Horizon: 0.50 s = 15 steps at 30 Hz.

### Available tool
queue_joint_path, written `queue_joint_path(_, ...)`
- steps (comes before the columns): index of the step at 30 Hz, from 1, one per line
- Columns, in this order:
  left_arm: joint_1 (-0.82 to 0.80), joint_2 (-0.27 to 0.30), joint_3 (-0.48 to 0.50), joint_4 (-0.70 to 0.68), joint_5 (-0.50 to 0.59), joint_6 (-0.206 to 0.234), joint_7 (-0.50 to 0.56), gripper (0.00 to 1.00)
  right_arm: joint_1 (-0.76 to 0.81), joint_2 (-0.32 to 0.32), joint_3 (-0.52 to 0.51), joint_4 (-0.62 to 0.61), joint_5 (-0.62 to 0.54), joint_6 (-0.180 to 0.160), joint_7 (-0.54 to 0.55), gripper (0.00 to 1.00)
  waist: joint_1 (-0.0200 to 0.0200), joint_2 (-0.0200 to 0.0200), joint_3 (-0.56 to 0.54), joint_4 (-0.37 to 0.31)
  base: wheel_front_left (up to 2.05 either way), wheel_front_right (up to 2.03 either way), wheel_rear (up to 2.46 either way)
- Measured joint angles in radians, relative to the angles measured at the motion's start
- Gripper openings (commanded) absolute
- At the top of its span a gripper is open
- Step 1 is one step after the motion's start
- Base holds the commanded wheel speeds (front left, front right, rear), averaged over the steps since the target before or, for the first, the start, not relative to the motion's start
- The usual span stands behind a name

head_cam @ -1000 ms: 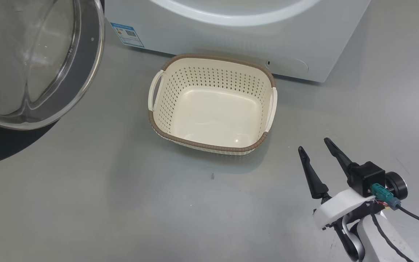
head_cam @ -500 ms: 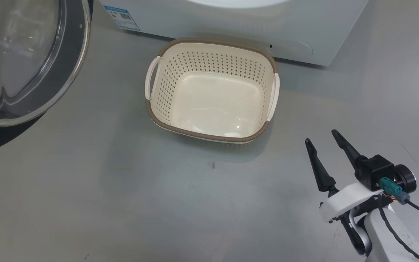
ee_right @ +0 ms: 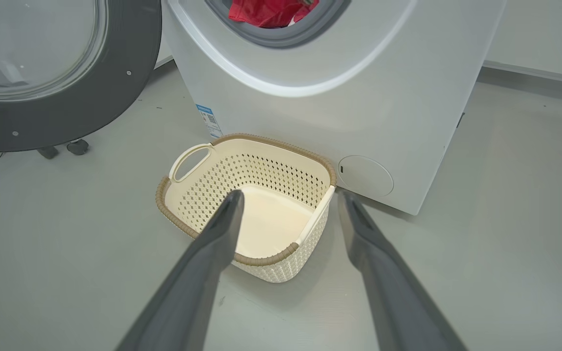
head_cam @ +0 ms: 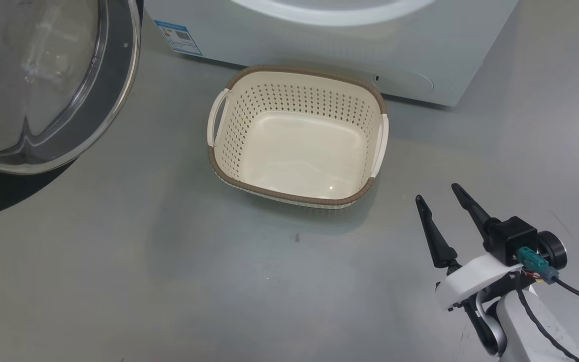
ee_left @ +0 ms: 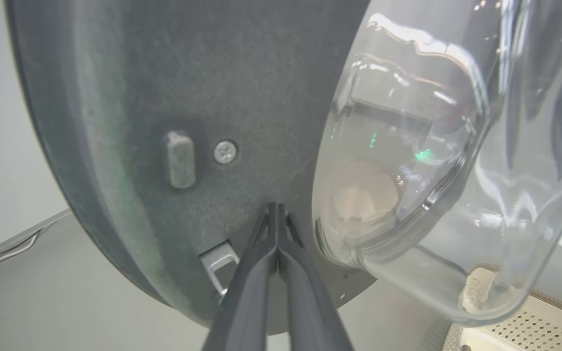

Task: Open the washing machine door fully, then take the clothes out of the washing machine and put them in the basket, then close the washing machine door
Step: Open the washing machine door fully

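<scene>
The basket (head_cam: 289, 197) stands empty on the grey floor (head_cam: 118, 281), its cream bottom bare, its far side close against the lower front of the washing machine (head_cam: 329, 55), between the blue label (head_cam: 178, 36) and the round hatch (head_cam: 402, 83). In the right wrist view the basket (ee_right: 266, 260) sits just below the machine's open mouth, where the clothes (ee_right: 266, 12) lie red inside the drum behind the grey gasket; none hang over the edge. The washing machine door (head_cam: 118, 100) is swung out to the robot's left, well apart from the basket. The right jaws stand wide apart with nothing between them, their dark fingers (head_cam: 432, 236) above the floor to the right of the basket and not touching it. The left jaws are pressed together, their fingers (ee_left: 261, 273) running up to the dark inner face of the door (ee_left: 164, 97), just beside the glass bowl (ee_left: 408, 170); whether the tips touch that face cannot be told. Compared with a second ago, the whole head view has shifted slightly, which is the camera's doing. The basket is as empty as before and in the same spot against the machine, and the right jaws are equally spread.
</scene>
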Motion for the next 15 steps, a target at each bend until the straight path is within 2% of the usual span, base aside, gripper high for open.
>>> queue_joint_path(15, 0.013, -0.031, -0.1, 0.007, 0.081, -0.04, -0.031, 0.0, -0.001, 0.041, -0.002, 0.043, 0.031, 0.008, -0.021, 1.0, 0.0, 0.0, -0.111, -0.016, 0.0, 0.0, 0.0)
